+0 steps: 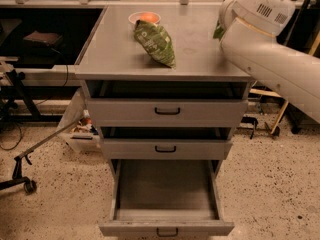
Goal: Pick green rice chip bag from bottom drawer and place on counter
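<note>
Gripper and whatever it held sat out of sight behind the rounded white arm housing (260,14) at the upper right, above the right rear corner of the broad flat grey metal counter (200,59); whether that claw was open or closed could not be told. Only bright green slivers of the small green rice chip bag (219,32) showed at the housing's left edge, so its grip and whether it touched the counter could not be judged. A longer olive-green bag (156,43) lay near the counter's middle, just in front of a small white bowl (144,18) with something orange in it. Below, the grey metal bottom drawer (167,228) stood pulled well out.
</note>
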Available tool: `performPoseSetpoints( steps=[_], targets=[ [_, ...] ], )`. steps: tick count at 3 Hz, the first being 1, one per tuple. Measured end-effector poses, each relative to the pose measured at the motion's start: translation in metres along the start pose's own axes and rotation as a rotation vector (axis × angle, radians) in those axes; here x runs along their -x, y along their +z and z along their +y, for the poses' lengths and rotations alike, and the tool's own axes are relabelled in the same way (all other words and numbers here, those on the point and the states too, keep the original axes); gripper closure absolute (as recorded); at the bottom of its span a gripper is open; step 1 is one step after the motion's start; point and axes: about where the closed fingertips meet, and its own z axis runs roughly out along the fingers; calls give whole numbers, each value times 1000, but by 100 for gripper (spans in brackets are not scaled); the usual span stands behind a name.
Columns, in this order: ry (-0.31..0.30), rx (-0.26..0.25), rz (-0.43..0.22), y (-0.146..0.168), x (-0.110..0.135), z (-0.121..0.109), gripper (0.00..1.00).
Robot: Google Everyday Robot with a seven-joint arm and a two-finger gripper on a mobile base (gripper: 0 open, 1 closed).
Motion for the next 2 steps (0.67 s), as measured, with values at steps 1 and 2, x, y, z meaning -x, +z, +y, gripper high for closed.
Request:
performPoseSetpoints(
  steps=[1, 2],
  targets=[
    [-20, 143, 80, 21, -44, 46, 100],
    [-1, 186, 115, 19, -53, 57, 82]
  ],
)
